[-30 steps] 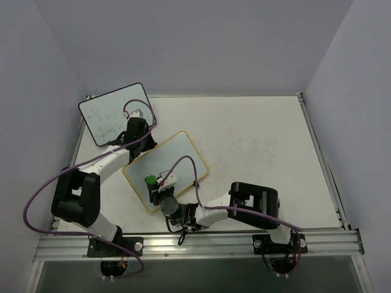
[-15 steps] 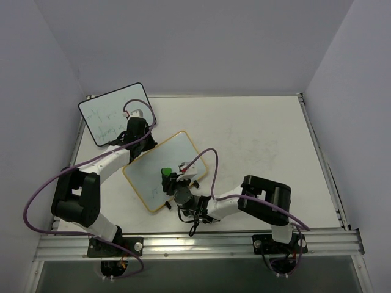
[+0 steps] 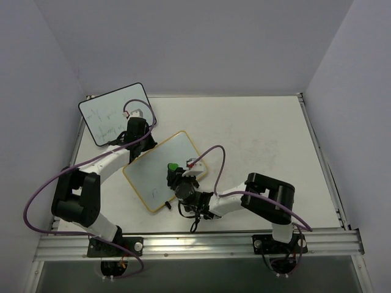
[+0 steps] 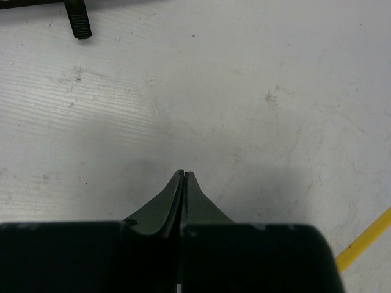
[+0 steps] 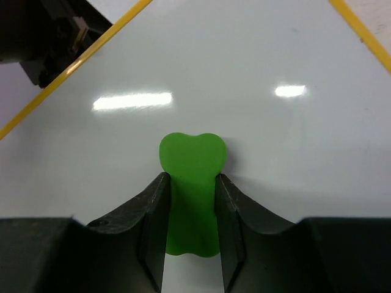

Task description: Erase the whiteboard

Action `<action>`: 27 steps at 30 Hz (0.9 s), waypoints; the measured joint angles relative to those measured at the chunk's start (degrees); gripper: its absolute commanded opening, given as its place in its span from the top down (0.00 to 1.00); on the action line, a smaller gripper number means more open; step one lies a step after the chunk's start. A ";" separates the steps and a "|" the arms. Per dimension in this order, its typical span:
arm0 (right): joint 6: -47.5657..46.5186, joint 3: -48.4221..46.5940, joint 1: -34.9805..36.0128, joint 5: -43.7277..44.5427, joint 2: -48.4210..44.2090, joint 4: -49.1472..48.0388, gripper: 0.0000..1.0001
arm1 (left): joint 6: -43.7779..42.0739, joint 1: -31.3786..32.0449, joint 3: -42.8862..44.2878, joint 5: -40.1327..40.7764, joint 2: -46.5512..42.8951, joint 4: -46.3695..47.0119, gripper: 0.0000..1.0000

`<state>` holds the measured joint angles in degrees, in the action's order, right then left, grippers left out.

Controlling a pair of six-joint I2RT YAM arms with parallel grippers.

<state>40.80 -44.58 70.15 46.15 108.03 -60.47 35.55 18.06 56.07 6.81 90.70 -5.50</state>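
Note:
The yellow-framed whiteboard (image 3: 153, 174) lies tilted on the table, left of the middle. My right gripper (image 3: 176, 173) is shut on a green eraser (image 3: 173, 166) and holds it against the board's surface near its middle. In the right wrist view the eraser (image 5: 192, 155) sits between the fingers (image 5: 153, 201) on the white board (image 5: 256, 67), which looks clean around it. My left gripper (image 3: 135, 127) is shut and empty, just off the board's far-left edge. In the left wrist view its tips (image 4: 184, 173) hang over bare table, with the board's yellow frame (image 4: 366, 239) at the lower right.
A black-framed whiteboard (image 3: 113, 113) with faint writing leans at the far left corner; its edge and a clip foot (image 4: 78, 23) show in the left wrist view. Purple cables loop from both arms. The table's right half (image 3: 263, 140) is bare white surface.
My right gripper has slid the green eraser across the yellow-framed board, from its near-left part up and to the right. The left arm has not moved.

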 measured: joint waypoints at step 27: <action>-21.68 -9.25 8.48 -2.01 8.46 -5.97 1.00 | -0.09 0.00 0.09 0.50 0.17 -0.09 0.98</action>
<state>19.11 -53.82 78.63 44.14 116.49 -66.43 35.46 18.06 56.16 7.31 90.87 -5.58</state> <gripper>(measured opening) 0.282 0.031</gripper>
